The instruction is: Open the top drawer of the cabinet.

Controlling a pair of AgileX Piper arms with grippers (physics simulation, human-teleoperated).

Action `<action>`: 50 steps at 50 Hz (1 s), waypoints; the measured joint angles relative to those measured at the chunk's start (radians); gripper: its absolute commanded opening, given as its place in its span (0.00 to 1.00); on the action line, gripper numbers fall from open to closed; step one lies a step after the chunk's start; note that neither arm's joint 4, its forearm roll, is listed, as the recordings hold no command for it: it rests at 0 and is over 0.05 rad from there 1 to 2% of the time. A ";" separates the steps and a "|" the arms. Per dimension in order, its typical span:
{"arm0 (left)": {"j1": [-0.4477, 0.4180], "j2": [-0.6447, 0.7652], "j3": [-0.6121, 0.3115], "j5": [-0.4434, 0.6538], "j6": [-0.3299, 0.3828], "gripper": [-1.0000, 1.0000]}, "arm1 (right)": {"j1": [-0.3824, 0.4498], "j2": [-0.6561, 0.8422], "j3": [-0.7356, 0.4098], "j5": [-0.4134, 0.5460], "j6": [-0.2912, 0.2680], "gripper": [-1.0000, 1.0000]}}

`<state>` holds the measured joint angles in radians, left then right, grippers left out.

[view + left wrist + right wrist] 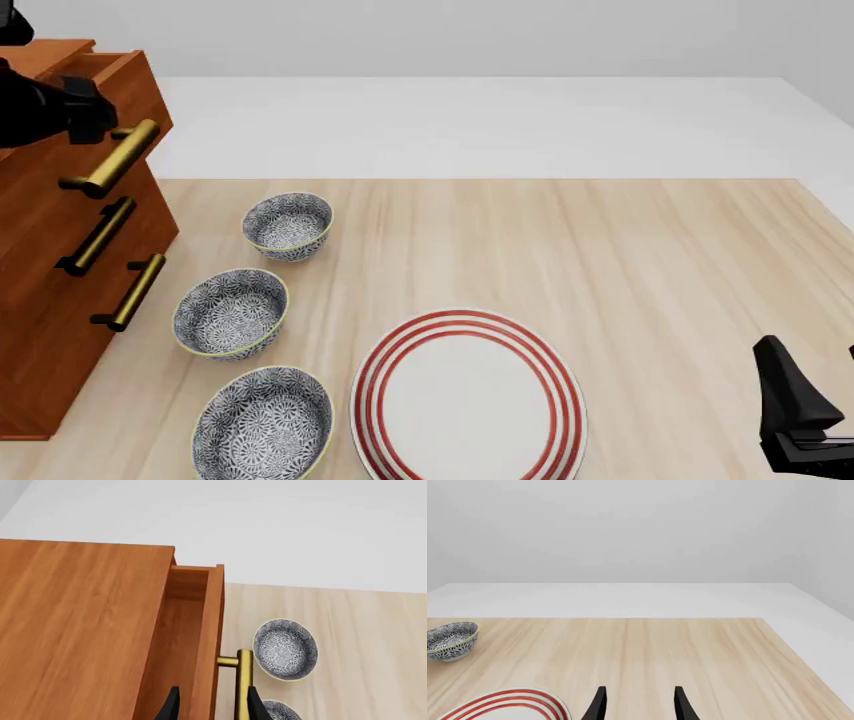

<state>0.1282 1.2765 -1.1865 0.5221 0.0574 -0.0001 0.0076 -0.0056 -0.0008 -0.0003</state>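
Note:
The cabinet (40,290) stands at the table's left edge, and its flat top (73,630) fills much of the left wrist view. Its top drawer (205,625) is slid partly out, showing the hollow inside, and its brass handle (244,680) juts toward the bowls. In the front view that handle (114,158) sticks out farther than the two below. My left gripper (213,707) is open; its fingers straddle the drawer's front panel and handle from above. It shows as a dark shape (74,112) at the drawer front. My right gripper (639,707) is open over bare table at the front right (817,380).
Three patterned bowls (288,225) (231,312) (263,420) stand in a row just right of the cabinet, the farthest one to the right of the handle (285,649). A red-ringed white plate (467,395) lies at front centre. Bare wood lies to the right.

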 measured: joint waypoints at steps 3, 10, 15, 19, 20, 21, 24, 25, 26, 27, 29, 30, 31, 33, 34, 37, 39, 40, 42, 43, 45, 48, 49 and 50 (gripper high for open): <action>0.000 0.004 -0.002 0.000 -0.001 1.00 | 0.000 0.000 0.000 0.000 0.000 1.00; -0.001 0.015 -0.006 -0.003 -0.002 1.00 | 0.000 0.000 0.000 0.000 0.000 1.00; 0.000 0.022 -0.008 -0.004 -0.003 1.00 | 0.000 0.000 0.000 0.000 0.000 1.00; 0.001 0.027 -0.010 -0.006 -0.004 1.00 | 0.000 0.000 0.000 0.000 0.000 1.00; 0.001 0.028 -0.010 -0.006 -0.004 1.00 | 0.000 0.000 0.000 0.000 0.000 1.00; 0.001 0.030 -0.010 -0.006 -0.004 1.00 | 0.000 0.000 0.000 0.000 0.000 1.00; 0.002 0.034 -0.010 -0.009 -0.004 1.00 | 0.000 0.000 0.000 0.000 0.000 1.00; 0.002 0.035 -0.010 -0.009 -0.004 1.00 | 0.000 0.000 0.000 0.000 0.000 1.00; 0.002 0.037 -0.010 -0.009 -0.005 1.00 | 0.000 0.000 0.000 0.000 0.000 1.00; 0.003 0.039 -0.010 -0.010 -0.005 1.00 | 0.000 0.000 0.000 0.000 0.000 1.00; 0.003 0.042 -0.010 -0.011 -0.006 1.00 | 0.000 0.000 0.000 0.000 0.000 1.00; 0.003 0.044 -0.010 -0.012 -0.007 1.00 | 0.000 0.000 0.000 0.000 0.000 1.00; 0.003 0.045 -0.009 -0.013 -0.007 1.00 | 0.000 0.000 0.000 0.000 0.000 1.00; 0.003 0.049 -0.009 -0.014 -0.008 1.00 | 0.000 0.000 0.000 0.000 0.000 1.00; 0.003 0.050 -0.008 -0.015 -0.009 1.00 | 0.000 0.000 0.000 0.000 0.000 1.00; 0.001 0.054 -0.008 -0.014 -0.012 1.00 | 0.000 0.000 0.000 0.000 0.000 1.00; -0.002 0.055 -0.008 -0.013 -0.015 1.00 | 0.000 0.000 0.000 0.000 0.000 1.00; -0.003 0.056 -0.008 -0.012 -0.017 1.00 | 0.000 0.000 0.000 0.000 0.000 1.00; -0.006 0.057 -0.008 -0.011 -0.020 1.00 | 0.000 0.000 0.000 0.000 0.000 1.00; -0.007 0.057 -0.008 -0.011 -0.021 1.00 | 0.000 0.000 0.000 0.000 0.000 1.00; -0.010 0.057 -0.008 -0.010 -0.024 1.00 | 0.000 0.000 0.000 0.000 0.000 1.00; -0.015 0.057 -0.008 -0.008 -0.028 1.00 | 0.000 0.000 0.000 0.000 0.000 1.00; -0.016 0.056 -0.008 -0.007 -0.029 1.00 | 0.000 0.000 0.000 0.000 0.000 1.00; -0.018 0.056 -0.009 -0.006 -0.031 1.00 | 0.000 0.000 0.000 0.000 0.000 1.00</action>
<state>0.1104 1.3329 -1.1953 0.5162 0.0267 -0.0001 0.0075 -0.0056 -0.0008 -0.0003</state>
